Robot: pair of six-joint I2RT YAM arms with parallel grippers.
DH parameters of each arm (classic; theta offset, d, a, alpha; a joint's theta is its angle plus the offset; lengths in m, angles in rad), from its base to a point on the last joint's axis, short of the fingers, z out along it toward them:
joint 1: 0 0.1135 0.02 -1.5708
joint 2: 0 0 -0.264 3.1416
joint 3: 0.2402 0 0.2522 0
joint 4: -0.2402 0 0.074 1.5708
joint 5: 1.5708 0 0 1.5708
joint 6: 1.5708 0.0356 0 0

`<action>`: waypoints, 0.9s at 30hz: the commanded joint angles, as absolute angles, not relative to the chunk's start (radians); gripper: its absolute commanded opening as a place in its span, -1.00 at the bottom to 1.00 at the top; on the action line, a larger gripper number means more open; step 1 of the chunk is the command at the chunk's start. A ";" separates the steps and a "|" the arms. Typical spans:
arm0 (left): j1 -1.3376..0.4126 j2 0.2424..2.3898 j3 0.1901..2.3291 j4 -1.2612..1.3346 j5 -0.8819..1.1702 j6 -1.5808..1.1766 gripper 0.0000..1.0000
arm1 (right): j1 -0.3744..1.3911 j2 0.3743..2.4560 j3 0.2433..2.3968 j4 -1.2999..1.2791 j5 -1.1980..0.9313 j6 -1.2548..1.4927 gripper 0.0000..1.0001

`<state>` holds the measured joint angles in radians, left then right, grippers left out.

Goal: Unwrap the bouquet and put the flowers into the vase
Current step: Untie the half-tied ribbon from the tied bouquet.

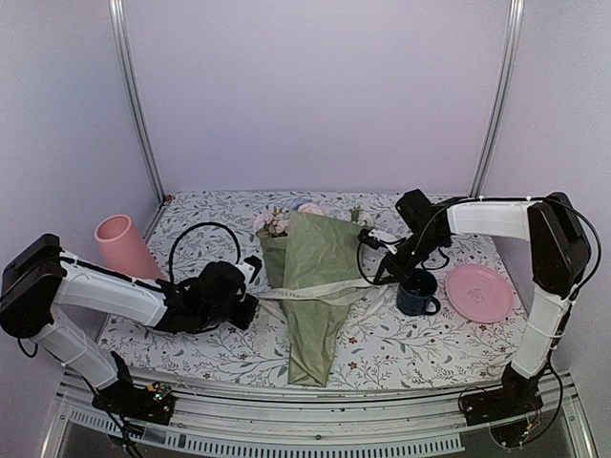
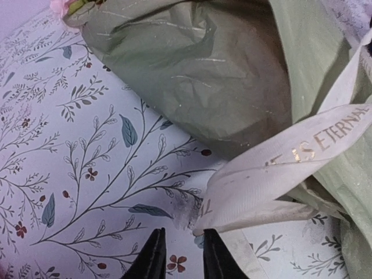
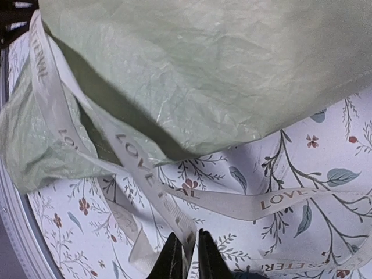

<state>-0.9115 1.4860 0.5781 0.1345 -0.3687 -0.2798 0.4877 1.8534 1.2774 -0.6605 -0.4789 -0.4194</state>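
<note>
We count one bouquet (image 1: 320, 277), one vase (image 1: 122, 246) at the table's (image 1: 401, 348) left edge. The right gripper (image 3: 187, 258) pinches the ribbon (image 3: 232, 204); the left gripper (image 2: 183, 261) stands narrow at its end, grip unclear.

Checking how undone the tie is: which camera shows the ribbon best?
Right wrist: the ribbon runs in long loose strands from the bouquet over the tablecloth, lettering sharp. Left wrist shows only one folded loop. Top external shows it as a thin pale band across the bouquet.
</note>
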 commanded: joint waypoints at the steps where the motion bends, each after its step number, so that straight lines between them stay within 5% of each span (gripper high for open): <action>1: -0.907 1.437 0.601 0.023 -0.318 -0.320 -0.39 | 0.483 1.799 1.277 -0.700 -0.456 -0.419 -0.56; 5: -0.910 1.384 0.637 -0.032 -0.258 -0.232 -0.15 | 0.483 1.772 1.306 -0.736 -0.513 -0.498 -0.29; 16: -0.963 1.454 0.811 -0.023 -0.141 0.053 0.01 | 0.592 1.931 1.492 -0.721 -0.557 -0.619 -0.28; 21: -0.950 1.568 0.895 -0.062 -0.161 0.142 0.22 | 0.651 2.001 1.529 -0.715 -0.541 -0.677 -0.15; 27: -0.929 1.640 0.939 -0.124 -0.144 0.200 0.19 | 0.687 2.045 1.523 -0.680 -0.512 -0.699 0.06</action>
<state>-0.9447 1.6119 0.9104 -0.0708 -0.1501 0.1322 0.6739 2.0201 1.5043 -0.7094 -0.5316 -0.6636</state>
